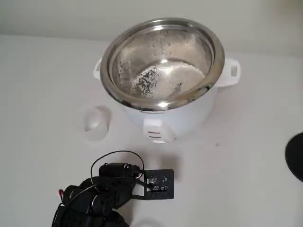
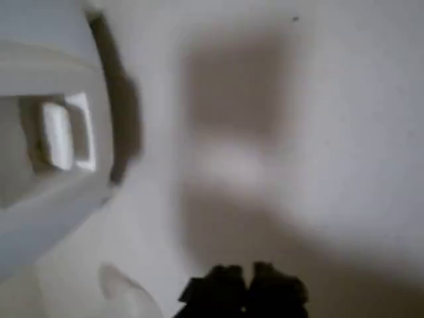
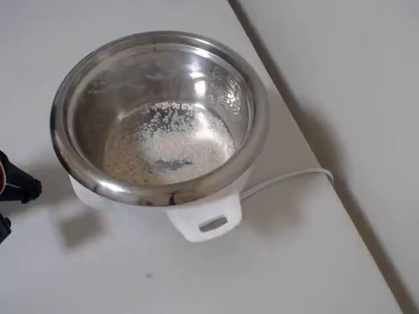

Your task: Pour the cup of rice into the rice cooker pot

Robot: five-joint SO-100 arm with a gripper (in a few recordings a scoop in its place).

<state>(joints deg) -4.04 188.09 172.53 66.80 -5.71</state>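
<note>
Gripper (image 2: 244, 291) tips, blurred, are looking pressed together and empty as we are hovering beside the cup (image 1: 94, 122) standing on the counter (image 1: 246, 142); nudging could topple it, though rice (image 3: 167, 144) is lying in the rice cooker pot (image 3: 255, 118).

The bench (image 1: 255, 156) was a plain white surface, matte and evenly lit, with soft diffuse shadows. In the fixed view a pale wall (image 1: 57, 16) rose behind it along twelve o'clock, meeting the bench at a faint line. A dark rounded shape (image 1: 296, 156) cut in at the three o'clock edge; what it was could not be told. In the overhead view the bench edge ran diagonally from twelve o'clock toward five o'clock, and beyond it lay a pale grey floor (image 3: 353, 78), shaded just beside the edge. A white cord (image 3: 288, 178) trailed across the bench toward three o'clock.
</note>
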